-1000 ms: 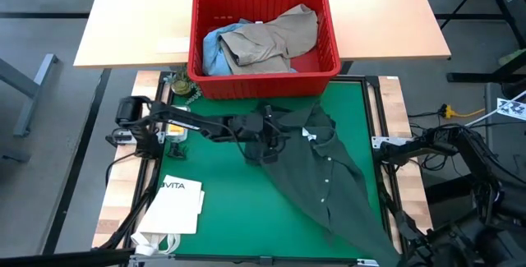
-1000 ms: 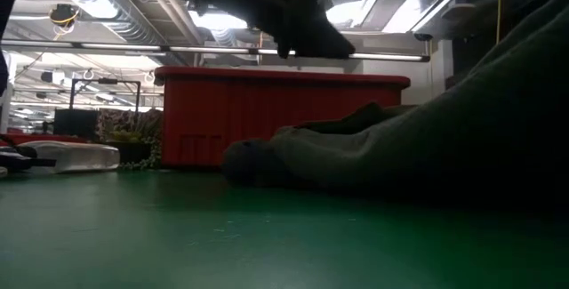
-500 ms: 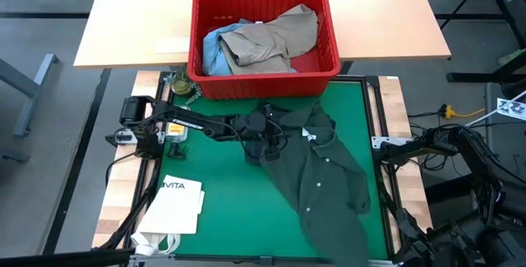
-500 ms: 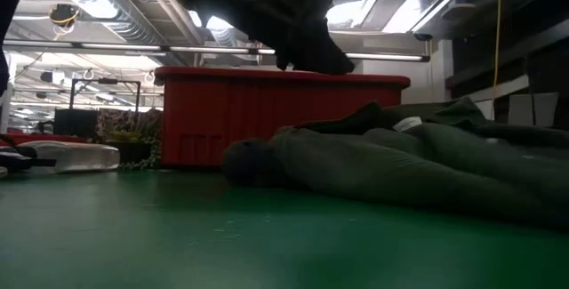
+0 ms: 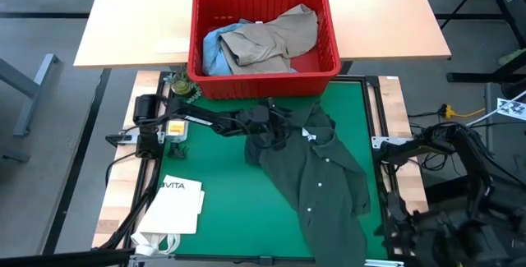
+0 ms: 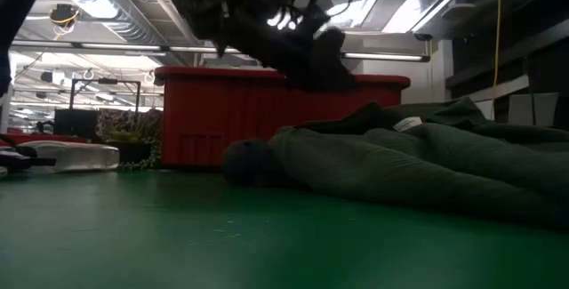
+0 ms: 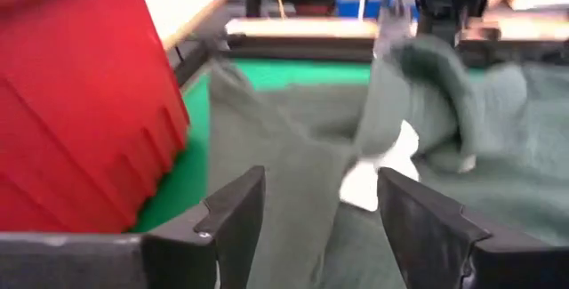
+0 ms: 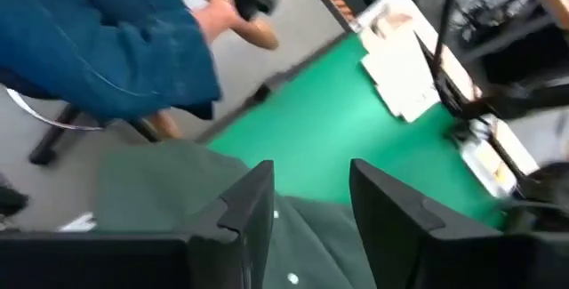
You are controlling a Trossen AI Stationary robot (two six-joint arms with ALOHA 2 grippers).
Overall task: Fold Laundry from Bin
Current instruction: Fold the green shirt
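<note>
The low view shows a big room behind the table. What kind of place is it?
Probably a workshop or lab: bare ceiling ducts, strip lights, and a green mat with a robot arm.

A pale wooden table [image 5: 148, 20] stands on grey floor [image 5: 41, 70]; ceiling ducts [image 6: 116, 4] run overhead.

I see a green mat [image 5: 222, 209] w/ wooden strips along both sides; beyond it a light wood tabletop [image 5: 131, 20]. Red bin [image 5: 265, 78] sits at the far end, straddling the tabletop edge & the mat's far edge. Dark green shirt [image 5: 316, 177] lies spread on the mat, from just in front of the bin down toward the near right corner. White VITA bag [image 5: 175, 205] lies flat at near left, partly on the wood strip
</note>
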